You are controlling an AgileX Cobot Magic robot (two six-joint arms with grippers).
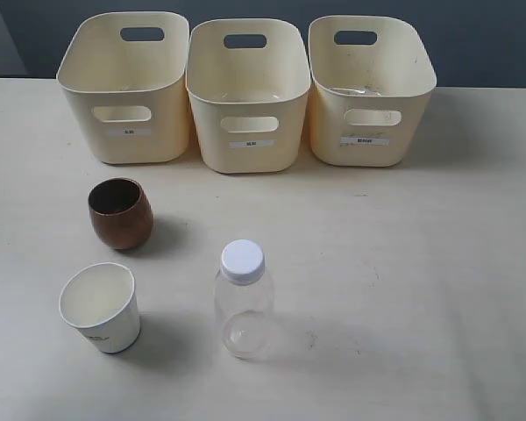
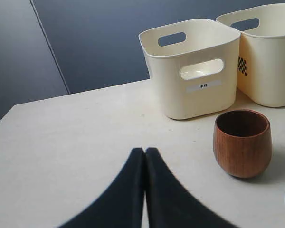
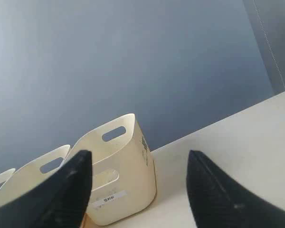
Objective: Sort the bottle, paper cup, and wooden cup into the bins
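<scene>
Left gripper (image 2: pixel 144 156) pinched closed, right gripper (image 3: pixel 138 164) partly open, nothing's being held yet; the wooden cup (image 1: pixel 121 213), sitting at twelve o'clock of the paper cup (image 1: pixel 101 307), is looking rigid, smooth and probably slippery, so gripping it across the belly seems best.

three bins (image 1: pixel 248 92), one brown wooden cup (image 1: pixel 120 213), one white paper cup (image 1: pixel 101 307), one clear bottle (image 1: pixel 243 299)

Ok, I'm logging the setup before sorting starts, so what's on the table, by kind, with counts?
Bins: 3, left bin, middle bin, right bin
Cups: 2, wooden cup, paper cup
Bottles: 1, bottle
Total: 6
</scene>
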